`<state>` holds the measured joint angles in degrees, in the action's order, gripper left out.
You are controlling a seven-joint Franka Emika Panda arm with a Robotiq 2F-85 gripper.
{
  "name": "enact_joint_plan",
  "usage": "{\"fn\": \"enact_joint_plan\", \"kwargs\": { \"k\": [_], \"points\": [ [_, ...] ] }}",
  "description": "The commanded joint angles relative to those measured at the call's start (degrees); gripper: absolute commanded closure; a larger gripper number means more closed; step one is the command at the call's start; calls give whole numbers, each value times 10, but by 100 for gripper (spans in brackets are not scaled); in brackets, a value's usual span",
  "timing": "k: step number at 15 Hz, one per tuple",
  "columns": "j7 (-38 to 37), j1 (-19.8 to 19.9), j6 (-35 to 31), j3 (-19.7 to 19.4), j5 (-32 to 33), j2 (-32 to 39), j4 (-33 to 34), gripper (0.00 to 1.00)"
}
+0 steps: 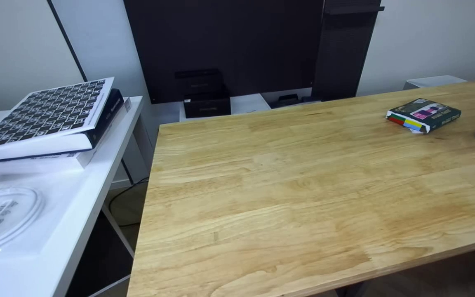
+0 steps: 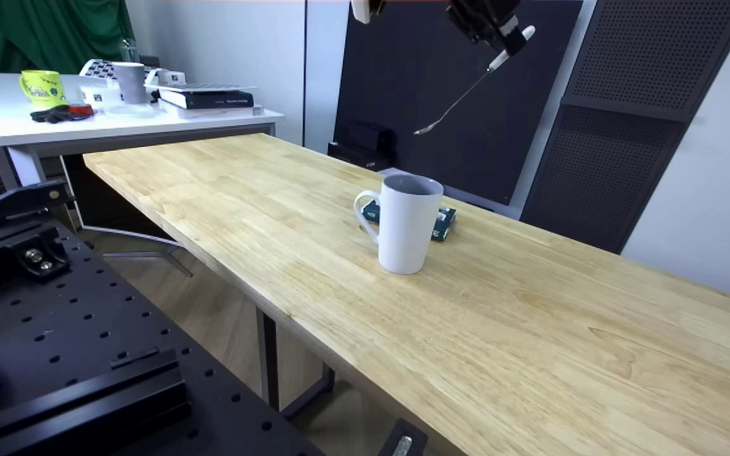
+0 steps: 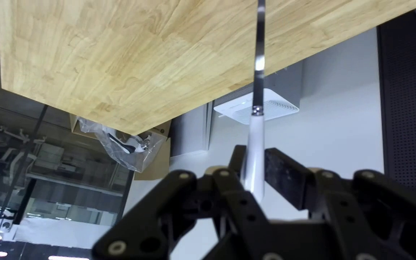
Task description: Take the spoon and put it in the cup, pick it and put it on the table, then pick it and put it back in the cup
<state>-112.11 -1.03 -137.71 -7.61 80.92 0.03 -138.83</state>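
"Has it got hold of the spoon (image 3: 258,97)?"

"It has. The pincer (image 3: 255,162) is clamped on the white handle, up in the air, with the thin stem slanting away and the bowl end lowest."

"And the cup (image 2: 408,228)?"

"Upright on the surface (image 2: 549,329), mouth up, near the dark green box (image 1: 423,117). The spoon looks higher than the rim and touches nothing, but I can't tell whether it's right over the mouth."

"So which step is this?"

"A carry, I'd say. Whether it's the first trip to the cup, the one to the surface or the last one back, nothing here tells me."

"Say it's the cup. What next?"

"Line the bowl up over the mouth, tip the handle nearer upright, lower it past the rim, and only then let go. Come in low and that long stem could knock the cup."

"And if it's the surface?"

"Keep well apart from the cup and the box, lay the spoon nearly flat, then release."
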Motion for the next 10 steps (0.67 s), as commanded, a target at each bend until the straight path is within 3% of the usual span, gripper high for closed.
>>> {"fn": "enact_joint_plan", "kwargs": {
  "k": [1, 10],
  "points": [
    [-34, 25, 4, 13, 32, -33, -45, 95],
    [-164, 33, -21, 23, 134, -27, -53, 95]
  ]
}}
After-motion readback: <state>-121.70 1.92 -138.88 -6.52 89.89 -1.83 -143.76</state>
